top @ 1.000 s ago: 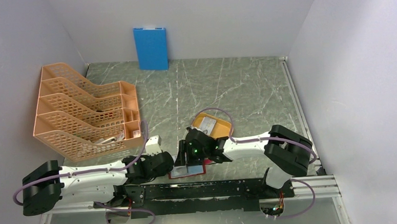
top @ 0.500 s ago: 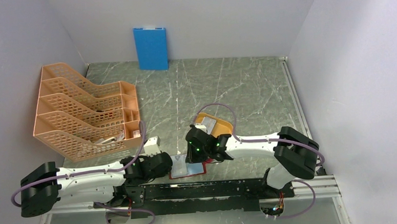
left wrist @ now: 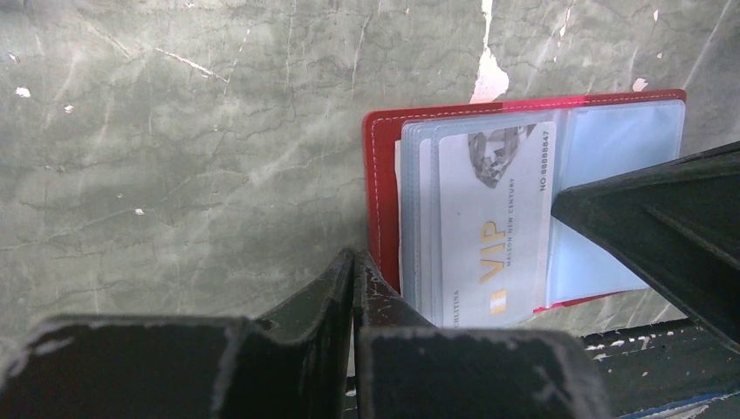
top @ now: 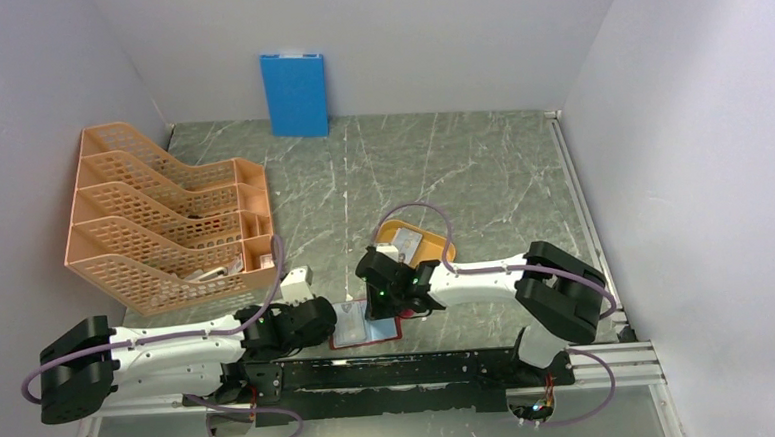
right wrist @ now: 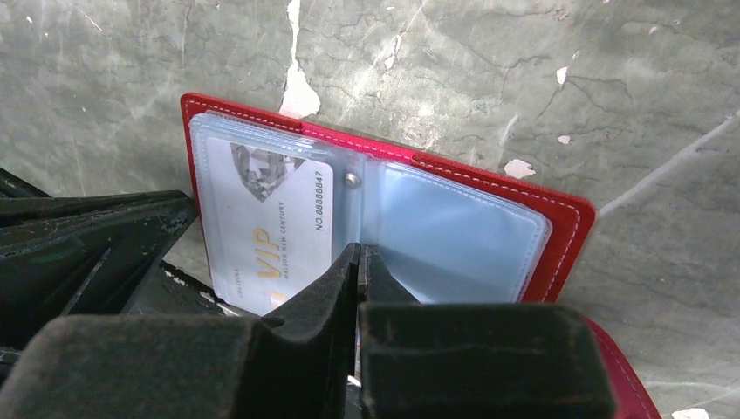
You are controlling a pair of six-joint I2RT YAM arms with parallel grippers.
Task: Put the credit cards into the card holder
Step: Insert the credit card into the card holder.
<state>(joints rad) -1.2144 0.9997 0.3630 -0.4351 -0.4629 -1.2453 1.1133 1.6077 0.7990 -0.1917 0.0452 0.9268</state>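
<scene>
Tips closed on nothing, left gripper (left wrist: 353, 272) and right gripper (right wrist: 358, 262) rest at the open card holder (right wrist: 572, 218), seemingly pinning it flat; one credit card (right wrist: 279, 223) sits sleeved.

Quick headcount
Counted one card holder (right wrist: 567, 218), one credit card (right wrist: 270, 227) in it, one tray (top: 432, 234), one file rack (top: 164, 240), one blue board (top: 295, 93).

From above, the wallet (top: 370, 334) at lower centre lies partly under the left gripper (top: 331, 322) and right gripper (top: 380, 304). Contents of the tray (top: 445, 246) are too small to identify. In both wrist views, fingers (left wrist: 384, 305) hide the bottom edge of the card (left wrist: 489, 236).
</scene>
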